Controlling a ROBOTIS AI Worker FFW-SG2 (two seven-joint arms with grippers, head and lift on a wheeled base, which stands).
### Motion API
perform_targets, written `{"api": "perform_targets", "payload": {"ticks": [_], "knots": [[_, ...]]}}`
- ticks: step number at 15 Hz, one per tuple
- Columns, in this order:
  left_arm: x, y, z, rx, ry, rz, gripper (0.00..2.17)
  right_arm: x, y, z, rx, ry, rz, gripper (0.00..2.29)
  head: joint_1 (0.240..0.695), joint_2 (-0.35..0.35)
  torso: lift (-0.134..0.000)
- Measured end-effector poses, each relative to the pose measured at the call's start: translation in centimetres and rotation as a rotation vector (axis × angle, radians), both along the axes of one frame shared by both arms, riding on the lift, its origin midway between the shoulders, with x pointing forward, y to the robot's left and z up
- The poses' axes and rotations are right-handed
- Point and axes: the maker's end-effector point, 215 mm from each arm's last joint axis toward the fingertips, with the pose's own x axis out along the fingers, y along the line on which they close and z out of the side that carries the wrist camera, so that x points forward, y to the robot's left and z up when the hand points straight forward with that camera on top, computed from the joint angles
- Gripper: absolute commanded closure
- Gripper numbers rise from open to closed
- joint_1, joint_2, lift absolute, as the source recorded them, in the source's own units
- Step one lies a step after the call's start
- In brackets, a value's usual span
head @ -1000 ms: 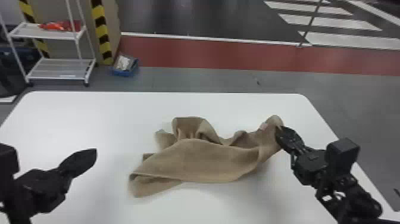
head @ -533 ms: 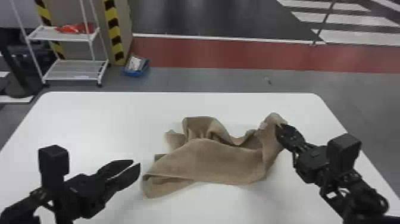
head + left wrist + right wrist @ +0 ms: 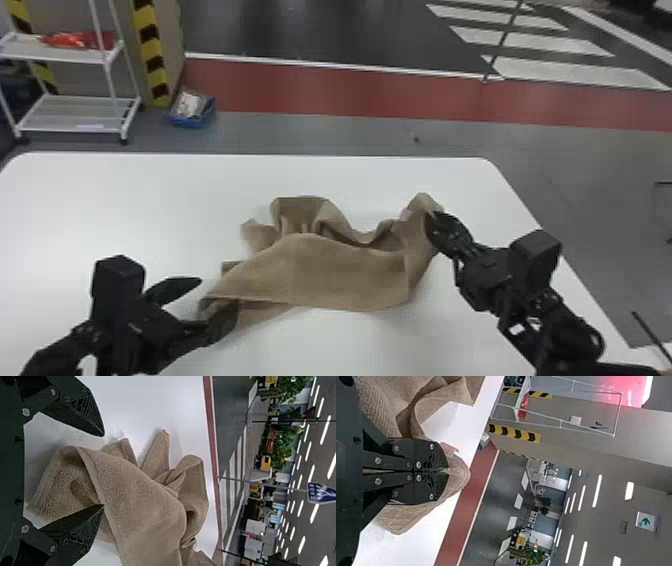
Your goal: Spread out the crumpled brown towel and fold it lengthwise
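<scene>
The brown towel (image 3: 325, 272) lies crumpled on the white table, its right end raised at my right gripper (image 3: 434, 232). That gripper (image 3: 447, 471) is closed on the cloth, which bulges past its fingertips in the right wrist view. At the towel's near left corner stands my left gripper (image 3: 212, 302), spread wide, one finger against the corner and the other above the table. In the left wrist view the towel (image 3: 138, 502) passes in front of the open left gripper (image 3: 104, 471), its edge partly behind the lower finger.
The white table (image 3: 150, 200) has its far edge beyond the towel and its right edge beside my right arm. On the floor behind are a white shelf rack (image 3: 75, 112) and a blue bin (image 3: 192, 120).
My left gripper has moved right to the towel's near left corner and its fingers have spread apart. The head view has shifted slightly. My right gripper keeps its hold on the towel.
</scene>
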Motion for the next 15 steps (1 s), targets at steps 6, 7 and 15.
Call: {"api": "perform_targets", "payload": {"ticks": [6,7,15], "knots": [[-0.2,0.6,-1.9,0.044,0.029,-0.002,1.78,-0.5,-0.7,-0.1,0.010,0.003,-0.007,1.74,0.695,-0.196,-0.124],[-0.2,0.9,-1.9,0.049,0.027,0.004,2.02,-0.5,-0.8,0.0,0.012,0.001,-0.009,1.74,0.695,-0.194,-0.124],[0.3,4.7,1.7,0.060,-0.023,0.070,2.15,0.2,-2.4,1.7,0.017,-0.028,-0.037,1.74,0.695,-0.168,-0.124]]}}
